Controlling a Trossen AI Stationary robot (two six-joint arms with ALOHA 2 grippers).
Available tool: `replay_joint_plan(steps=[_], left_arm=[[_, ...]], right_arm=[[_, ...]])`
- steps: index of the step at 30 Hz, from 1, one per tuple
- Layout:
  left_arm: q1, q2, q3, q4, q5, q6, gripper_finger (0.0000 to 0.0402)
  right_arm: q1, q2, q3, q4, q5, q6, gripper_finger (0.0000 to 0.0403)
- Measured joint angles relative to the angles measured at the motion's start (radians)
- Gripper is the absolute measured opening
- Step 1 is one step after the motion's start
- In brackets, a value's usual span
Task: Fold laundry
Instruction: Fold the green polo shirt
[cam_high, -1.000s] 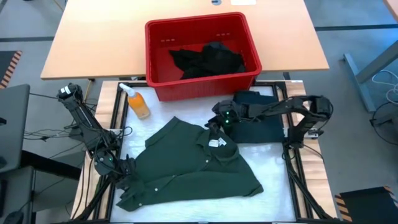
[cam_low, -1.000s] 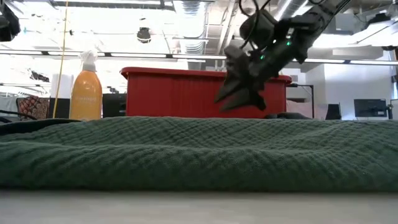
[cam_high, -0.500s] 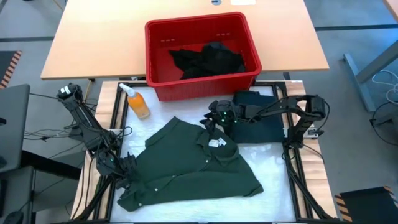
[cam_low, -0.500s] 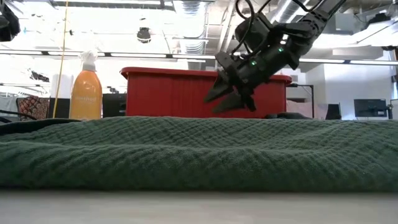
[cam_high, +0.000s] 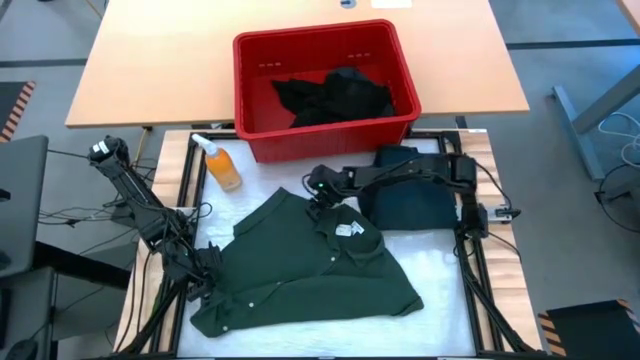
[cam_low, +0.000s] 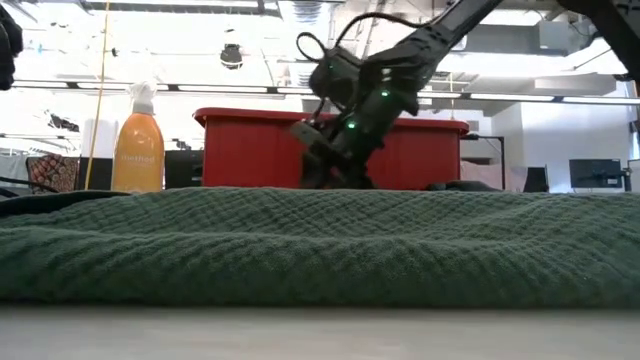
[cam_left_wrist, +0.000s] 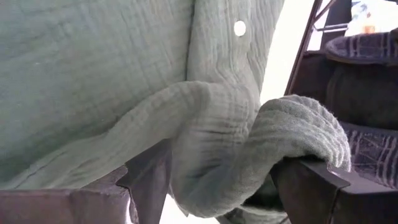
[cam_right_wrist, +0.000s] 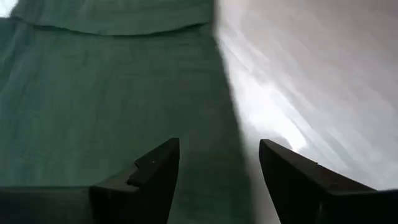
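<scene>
A dark green collared button shirt (cam_high: 310, 265) lies spread on the white mat (cam_high: 440, 260). My left gripper (cam_high: 203, 278) is open at the shirt's near-left corner, with a bunched fold of the cloth (cam_left_wrist: 217, 137) between its fingers. My right gripper (cam_high: 318, 192) is open and low over the shirt's far edge beside the collar. In its wrist view the edge of the green cloth (cam_right_wrist: 124, 93) and bare mat show between its fingers. More laundry, black garments (cam_high: 335, 95), lies in the red bin (cam_high: 250, 90). My left gripper stands open around a rolled fold at the shirt's buttoned edge (cam_left_wrist: 242, 124). The fold bulges between the two fingers and drapes over one finger (cam_left_wrist: 305, 180). The rest of the shirt lies on the mat. Whether my right gripper touches the shirt, I cannot tell.
A folded dark garment (cam_high: 410, 200) lies on the mat at the right, under my right arm. An orange spray bottle (cam_high: 220, 165) stands at the mat's far left corner. The red bin stands just beyond the mat. A wooden table lies behind it.
My right gripper has gone toward the table's left edge and down, from above the collar to the green shirt's far edge beside the collar. The shirt lies as before.
</scene>
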Motion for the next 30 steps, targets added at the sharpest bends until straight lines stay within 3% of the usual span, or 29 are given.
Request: replay_joint_plan(steps=[4, 7, 17, 20, 24, 30], left_arm=[[0.001, 0.0, 0.0, -0.002, 0.002, 0.001, 0.0249], [0.001, 0.0, 0.0, -0.004, 0.0, 0.001, 0.0249], [0.001, 0.0, 0.0, -0.02, -0.071, 0.037, 0.0248], [0.001, 0.0, 0.0, -0.011, -0.137, 0.038, 0.0244], [0.001, 0.0, 0.0, 0.0, -0.2, 0.04, 0.0235], [0.001, 0.0, 0.0, -0.02, -0.21, 0.025, 0.0231]], right_arm=[[0.004, 0.054, 0.064, -0.108, -0.008, 0.003, 0.0246], [0.006, 0.068, 0.08, -0.142, -0.05, 0.006, 0.0219], [0.03, 0.014, 0.077, -0.222, -0.082, -0.02, 0.0019], [0.025, -0.066, 0.079, -0.333, -0.061, -0.028, 0.0025], [0.008, -0.2, 0.043, -0.546, 0.042, -0.055, 0.0022], [-0.042, -0.464, -0.148, -0.73, 0.137, 0.039, 0.0017]])
